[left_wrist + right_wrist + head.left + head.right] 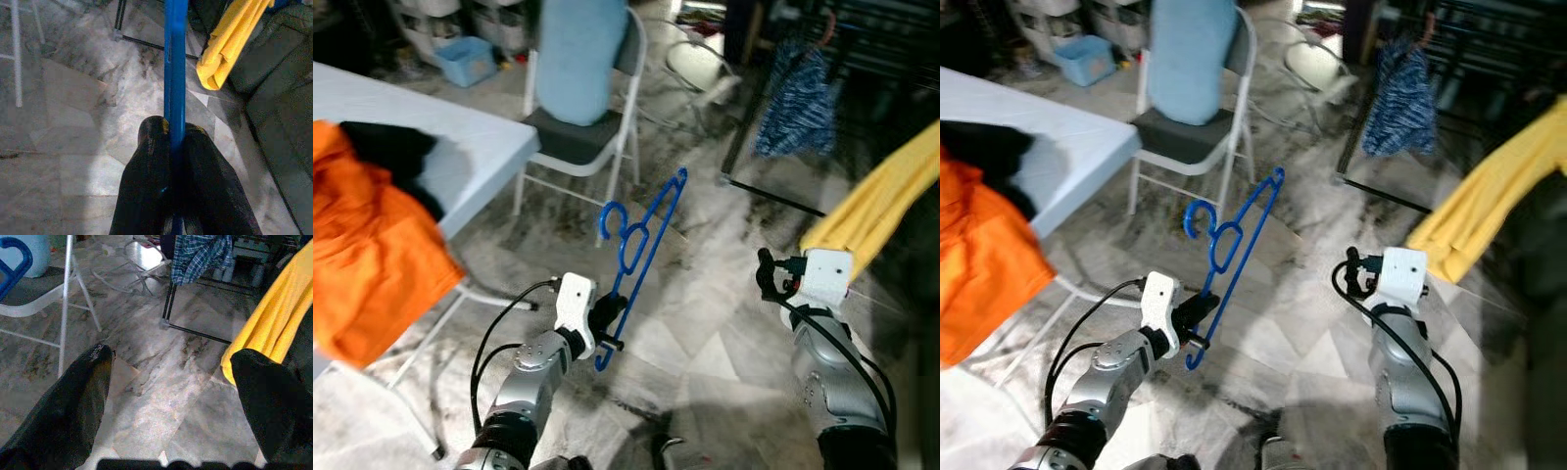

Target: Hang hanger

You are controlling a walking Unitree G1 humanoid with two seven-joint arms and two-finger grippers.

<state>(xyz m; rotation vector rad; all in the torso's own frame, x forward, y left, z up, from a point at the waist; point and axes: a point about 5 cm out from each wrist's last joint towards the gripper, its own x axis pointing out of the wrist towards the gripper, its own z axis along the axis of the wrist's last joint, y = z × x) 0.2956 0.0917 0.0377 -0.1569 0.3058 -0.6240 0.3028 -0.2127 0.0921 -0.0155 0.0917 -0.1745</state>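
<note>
Marble floor (705, 333), cluttered room: folding chair (582, 127), table (460, 147) with orange cloth (372, 255). Left gripper (610, 315) clenches blue hanger (641, 235); right gripper (171, 396) gapes beside yellow cloth (881, 201).

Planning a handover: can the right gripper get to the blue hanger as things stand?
Probably yes. The right gripper is open and holds nothing, with bare floor between it and the blue hanger, which the left gripper holds upright by its lower end, so the upper part is free.

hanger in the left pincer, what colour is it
Blue. The hanger held by the left pincer shows best in the left eye view.
</note>
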